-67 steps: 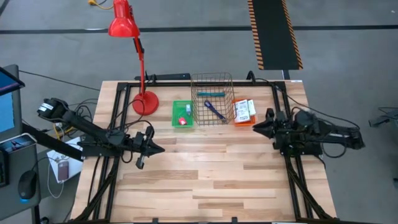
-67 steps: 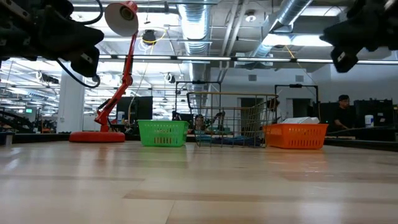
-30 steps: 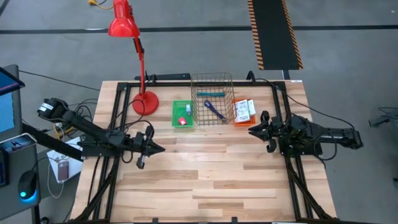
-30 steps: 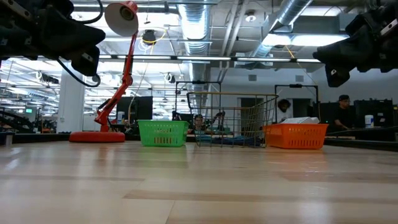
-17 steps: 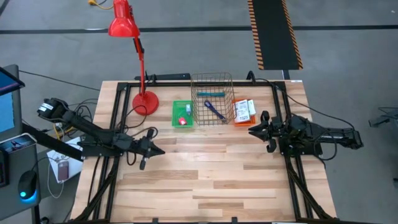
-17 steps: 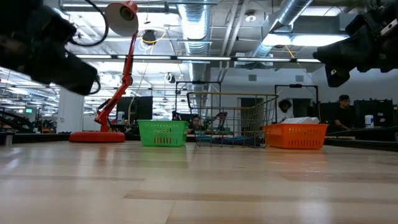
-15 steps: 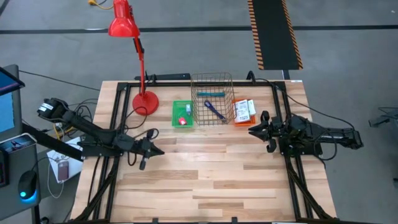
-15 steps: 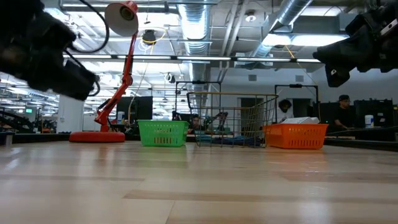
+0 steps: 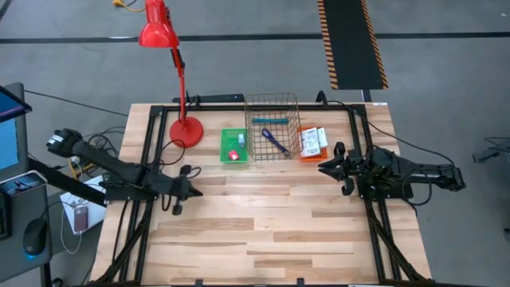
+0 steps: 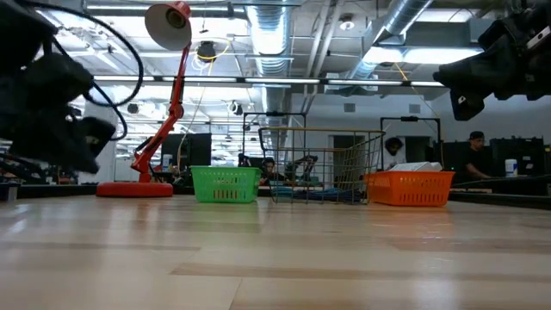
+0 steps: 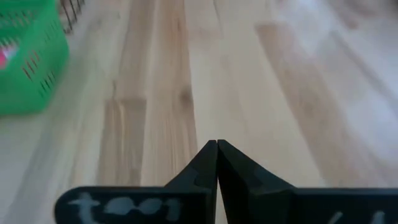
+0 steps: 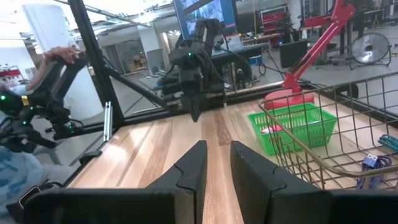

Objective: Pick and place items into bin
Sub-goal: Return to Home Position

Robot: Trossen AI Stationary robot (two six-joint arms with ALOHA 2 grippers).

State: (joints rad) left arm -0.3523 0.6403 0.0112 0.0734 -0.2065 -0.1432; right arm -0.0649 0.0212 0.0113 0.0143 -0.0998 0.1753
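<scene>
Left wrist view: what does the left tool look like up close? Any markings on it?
The left tool has two matte black, wedge-shaped fingers tapering to thin tips, on a black crossbar bearing blurred white handwriting. Black cables loop along its arm.

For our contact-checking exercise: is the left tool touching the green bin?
Apart. The high view shows a strip of bare table between the left tool and the green bin.
</scene>
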